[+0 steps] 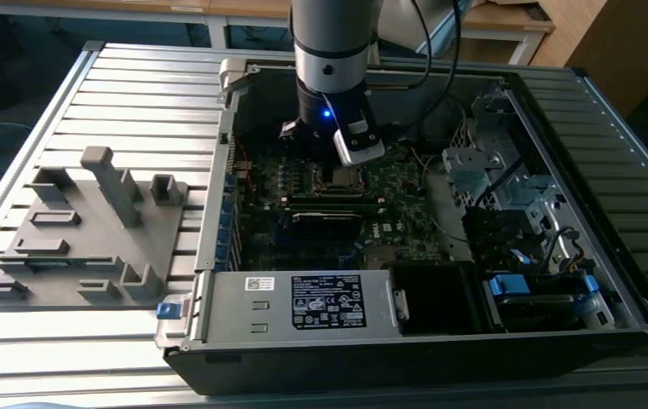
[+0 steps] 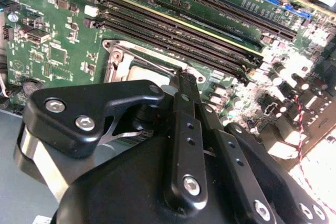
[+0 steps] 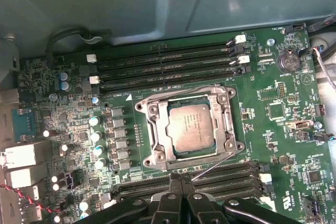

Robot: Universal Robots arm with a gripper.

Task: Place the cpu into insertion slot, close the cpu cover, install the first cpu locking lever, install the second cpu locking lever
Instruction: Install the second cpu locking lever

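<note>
The cpu [image 3: 191, 127], a square chip with a dull silver top, lies flat in its socket on the green motherboard. The cpu cover [image 3: 156, 129], a shiny metal frame, lies down around it. One thin wire lever [image 3: 178, 91] runs along the socket's edge beside the memory slots. A second wire lever [image 3: 215, 164] slants away from the opposite edge. Its free end meets my gripper [image 3: 181, 181], whose black fingers stand together, shut; I cannot tell whether the wire is pinched. In the second wrist view the gripper [image 2: 186, 80] hangs just above the socket rim [image 2: 118, 56]. In the exterior view the socket [image 1: 341, 177] sits below the arm.
Black memory slots [image 3: 168, 59] flank the socket on one side, and further long slots [image 3: 215, 178] on the other. The open computer case holds a power supply [image 1: 301, 302] and a metal drive cage [image 1: 494, 170]. A grey fixture block [image 1: 85, 230] stands at the exterior view's left.
</note>
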